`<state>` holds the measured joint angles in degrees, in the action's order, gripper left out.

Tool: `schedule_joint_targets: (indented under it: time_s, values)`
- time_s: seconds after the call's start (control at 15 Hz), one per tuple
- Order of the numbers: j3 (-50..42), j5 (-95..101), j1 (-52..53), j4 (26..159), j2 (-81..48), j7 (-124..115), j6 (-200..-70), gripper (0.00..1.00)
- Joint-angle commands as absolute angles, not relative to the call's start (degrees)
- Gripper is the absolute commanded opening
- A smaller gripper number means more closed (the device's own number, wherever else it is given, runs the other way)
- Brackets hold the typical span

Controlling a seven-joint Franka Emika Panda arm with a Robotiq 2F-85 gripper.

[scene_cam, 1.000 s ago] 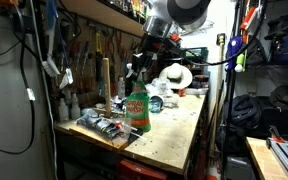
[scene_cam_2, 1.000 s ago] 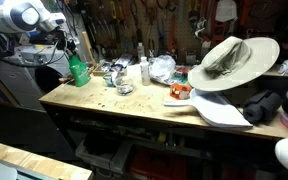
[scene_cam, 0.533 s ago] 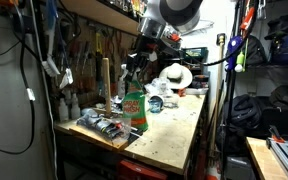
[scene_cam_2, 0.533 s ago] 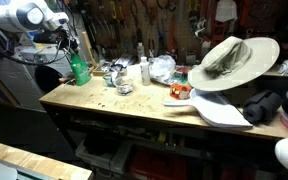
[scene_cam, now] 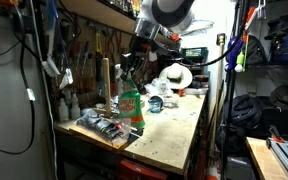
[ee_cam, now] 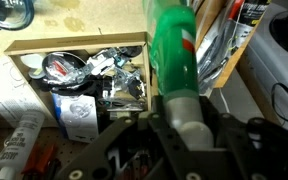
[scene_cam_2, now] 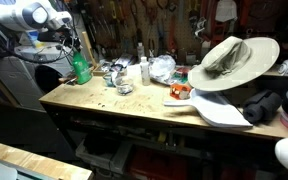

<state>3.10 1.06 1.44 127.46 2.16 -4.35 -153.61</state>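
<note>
Wrist view looks down along the gripper (ee_cam: 189,126), which fills the bottom of the frame with its dark fingers drawn in against the white cap end of a green bottle (ee_cam: 171,50). The bottle's body runs up from there to the top centre of the frame, a red label showing on its right side. To its left lies a cardboard box (ee_cam: 29,50) crowded with small metal parts and cables.

In both exterior views the arm comes in from above. In an exterior view its pale upper links sit at the top centre and bend down and left, so that the gripper (scene_cam: 132,88) hangs nearly straight down over the green bottle (scene_cam: 132,110), which is upright beside the box (scene_cam: 102,127) at the left edge of the table (scene_cam: 179,125). In an exterior view from the opposite side, the arm (scene_cam_2: 34,14) enters at the upper left and the gripper (scene_cam_2: 74,52) meets the bottle (scene_cam_2: 80,70) at the table's (scene_cam_2: 134,105) far left corner.

Only the wrist view shows the grip on the cap and the box's contents. Only the exterior views show the bottle upright. Whether its base rests on the table I cannot tell. A wide-brimmed hat (scene_cam_2: 229,58) lies at the right of the table.
</note>
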Motion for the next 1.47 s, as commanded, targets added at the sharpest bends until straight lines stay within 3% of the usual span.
schedule_joint_targets:
  time_s: [0.0, 0.47, 0.53, 0.6, 0.87, 1.0, 1.4]
  values:
    - [2.9, 1.0, 1.8, 124.7, -0.2, -5.0, -156.9, 0.13]
    - [2.8, 1.7, 2.0, 124.0, -2.4, -5.1, -162.1, 0.13]
    - [2.7, 2.0, 2.0, 124.1, -2.4, -5.0, -162.2, 0.48]
    - [2.8, 1.9, 2.0, 124.2, -2.2, -4.8, -162.0, 0.64]
    - [2.5, 3.1, 2.0, 123.9, -1.3, -5.2, -160.8, 0.93]
    - [2.5, 5.4, 1.6, 124.1, -0.4, -6.7, -158.7, 1.0]
    - [2.4, 2.0, 1.8, 125.2, 5.4, -2.0, -141.3, 1.0]
